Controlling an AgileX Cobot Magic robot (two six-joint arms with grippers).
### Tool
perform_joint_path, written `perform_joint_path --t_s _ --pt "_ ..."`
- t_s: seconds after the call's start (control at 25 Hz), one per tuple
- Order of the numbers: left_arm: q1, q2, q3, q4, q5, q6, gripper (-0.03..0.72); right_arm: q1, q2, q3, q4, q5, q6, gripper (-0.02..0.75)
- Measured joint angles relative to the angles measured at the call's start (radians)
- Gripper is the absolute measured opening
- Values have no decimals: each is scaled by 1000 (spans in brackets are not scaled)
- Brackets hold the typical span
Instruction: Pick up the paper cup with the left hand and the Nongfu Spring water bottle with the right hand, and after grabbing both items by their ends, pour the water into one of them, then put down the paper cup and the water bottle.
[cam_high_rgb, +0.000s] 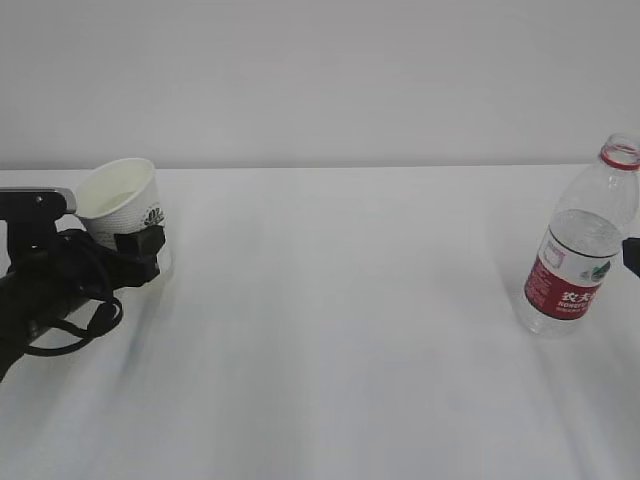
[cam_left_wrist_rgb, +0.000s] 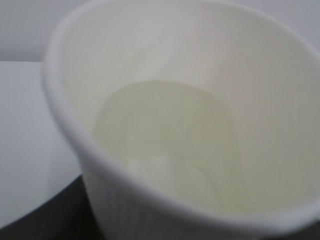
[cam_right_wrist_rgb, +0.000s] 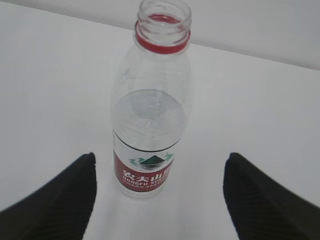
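Note:
The paper cup (cam_high_rgb: 118, 199) is tilted at the far left, its cream inside facing up and forward. My left gripper (cam_high_rgb: 140, 243) is shut on its lower wall, just above the table. In the left wrist view the paper cup (cam_left_wrist_rgb: 190, 125) fills the frame, its pale bottom showing; I cannot tell if water lies in it. The Nongfu Spring water bottle (cam_high_rgb: 580, 240) stands uncapped at the far right, about half full. My right gripper (cam_right_wrist_rgb: 161, 159) is open and short of the Nongfu Spring water bottle (cam_right_wrist_rgb: 150, 115), a black finger (cam_right_wrist_rgb: 60, 200) on each side, not touching.
A white table (cam_high_rgb: 340, 330) runs back to a plain pale wall (cam_high_rgb: 320, 70). Only a black sliver of my right hand (cam_high_rgb: 633, 257) shows at the exterior view's right edge. The left arm's cables (cam_high_rgb: 60, 310) hang near the table's left front.

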Motion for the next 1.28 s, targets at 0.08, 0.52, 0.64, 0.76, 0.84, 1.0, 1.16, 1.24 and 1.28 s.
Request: perform_joint_path --t_s 0.08,0.52,0.64,0.76,0.84,1.0,1.16,1.24,1.28 --pt "0 0 0 -4 0 0 473 0 0 0 0 0 0 593" --pt "0 49 0 -36 -3 1 472 0 0 0 0 0 0 593" --pt "0 49 0 -36 -3 2 471 0 0 0 0 0 0 593" --pt "0 50 0 -36 -3 2 468 0 0 0 0 0 0 593" --pt "0 50 0 -30 -3 2 468 0 7 0 0 -13 0 593" --pt "0 50 0 -30 -3 2 465 0 41 0 0 -35 0 593" --pt "0 50 7 -30 -3 2 465 0 60 0 0 -49 0 593" --pt "0 50 13 -30 -9 2 465 0 61 0 0 -67 0 593" --pt "0 50 13 -30 -10 2 465 0 61 0 0 -74 0 593"
